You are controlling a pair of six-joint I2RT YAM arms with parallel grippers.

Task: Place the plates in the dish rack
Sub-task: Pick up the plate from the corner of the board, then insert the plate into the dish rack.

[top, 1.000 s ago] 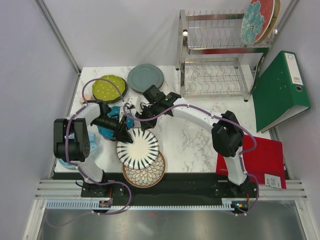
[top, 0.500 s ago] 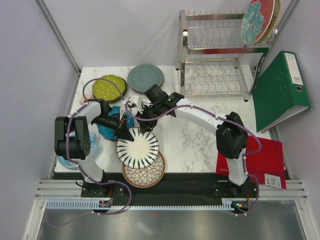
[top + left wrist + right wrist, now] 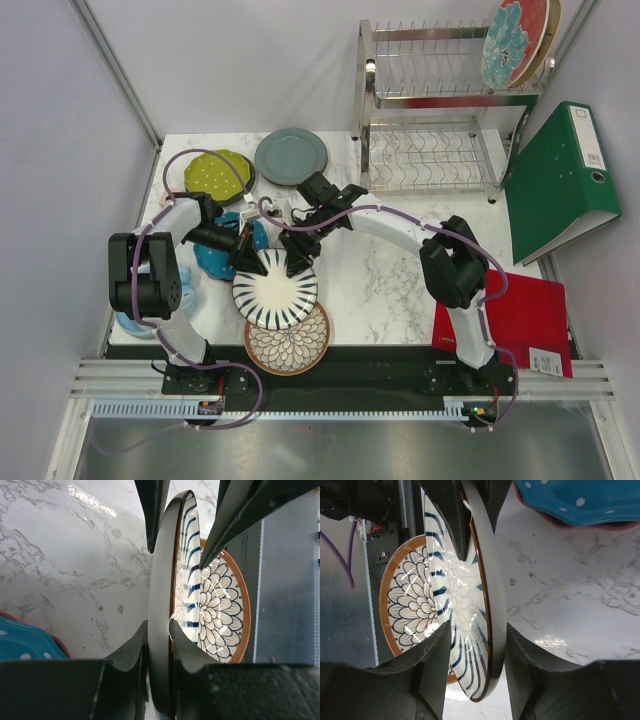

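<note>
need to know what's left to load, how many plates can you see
At least 8: striped plate front centre, petal plate beneath it, teal plate to its left with a red-rimmed one under it, lime plate with a dark one under it and grey-blue plate at the back, floral plate in the dish rack. Others may be hidden.

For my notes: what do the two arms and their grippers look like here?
Both the left arm and right arm have white links with bulky black joints, each trailed by a loose purple cable. The left gripper and right gripper have black, tapering fingers.
</note>
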